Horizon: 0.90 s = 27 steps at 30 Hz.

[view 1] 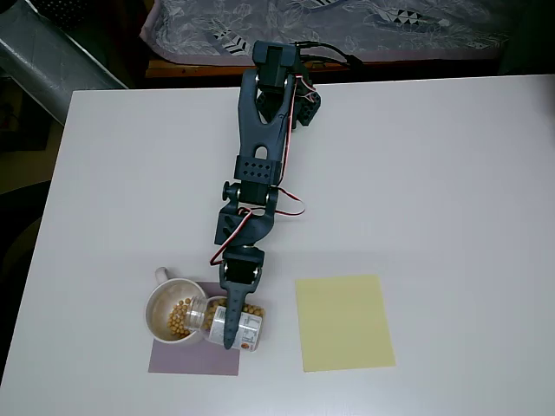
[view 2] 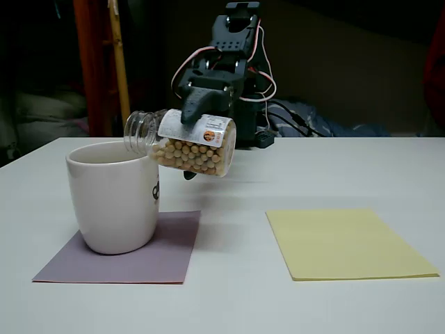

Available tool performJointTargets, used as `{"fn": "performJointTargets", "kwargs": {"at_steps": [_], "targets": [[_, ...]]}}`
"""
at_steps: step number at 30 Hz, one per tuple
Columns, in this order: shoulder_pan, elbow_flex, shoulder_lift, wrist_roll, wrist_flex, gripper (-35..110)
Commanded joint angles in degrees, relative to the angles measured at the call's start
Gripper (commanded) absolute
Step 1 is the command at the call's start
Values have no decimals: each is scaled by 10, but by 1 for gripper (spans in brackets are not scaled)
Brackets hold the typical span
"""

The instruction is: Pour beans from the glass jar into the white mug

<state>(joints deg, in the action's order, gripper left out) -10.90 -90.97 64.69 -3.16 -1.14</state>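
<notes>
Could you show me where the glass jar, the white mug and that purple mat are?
glass jar (view 2: 198,139), fixed view, on its white label.
white mug (view 2: 111,202), fixed view, on its outer wall.
purple mat (view 2: 163,257), fixed view, on the bare part right of the mug.

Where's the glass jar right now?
The glass jar is held tipped in the tool, its mouth over the white mug at the fixed view's left, above the purple sheet.

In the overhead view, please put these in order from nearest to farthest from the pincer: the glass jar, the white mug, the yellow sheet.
1. The glass jar: gripped in the pincer, tilted toward the mug.
2. The white mug: just left of the pincer, on the purple sheet.
3. The yellow sheet: to the right, across bare table.
</notes>
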Motion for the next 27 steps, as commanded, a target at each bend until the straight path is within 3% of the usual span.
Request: {"fn": "performJointTargets", "kwargs": {"at_steps": [1,27], "targets": [[-13,35,4,9,-25,0],[-13,167,-40,185,-177,0]]}}
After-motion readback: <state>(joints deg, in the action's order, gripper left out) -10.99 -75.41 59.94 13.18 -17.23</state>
